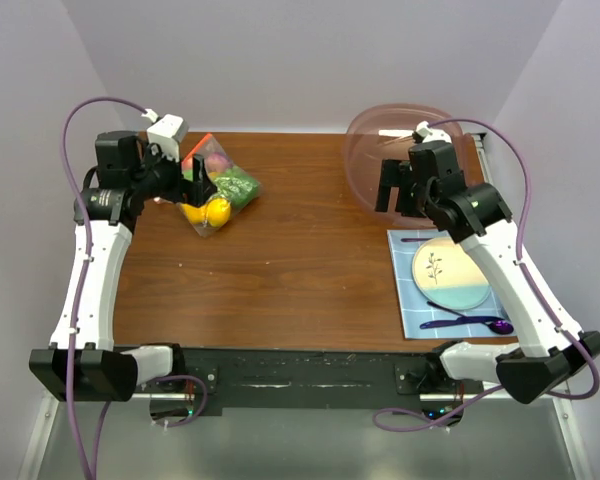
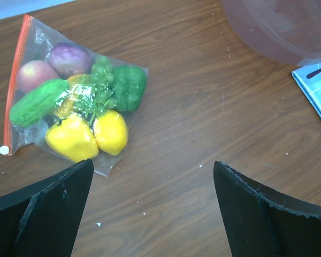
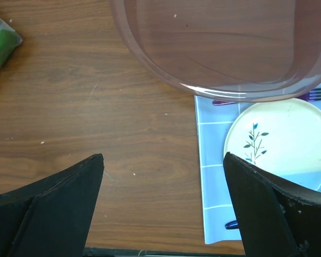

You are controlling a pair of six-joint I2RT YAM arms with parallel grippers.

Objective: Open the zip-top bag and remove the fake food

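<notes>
The zip-top bag (image 1: pixel 225 188) lies flat on the brown table at the back left, zipped, with its red-orange zip strip (image 2: pixel 13 80) along one edge. Inside is the fake food: two yellow pieces (image 2: pixel 85 136), a green cucumber (image 2: pixel 37 101), a green pepper (image 2: pixel 129 87), a purple piece (image 2: pixel 69 58), a pink-red fruit (image 2: pixel 31 75) and green grapes. My left gripper (image 1: pixel 200 188) hovers over the bag, open and empty; in the left wrist view (image 2: pixel 153 166) the bag lies up and left of the jaws. My right gripper (image 1: pixel 397 198) is open and empty over the front left edge of the pinkish bowl.
A large clear pinkish bowl (image 1: pixel 380 135) stands at the back right and shows in the right wrist view (image 3: pixel 150 59). A blue checked placemat (image 1: pixel 408 300) at the front right holds a plate (image 1: pixel 450 272) and purple cutlery (image 1: pixel 470 322).
</notes>
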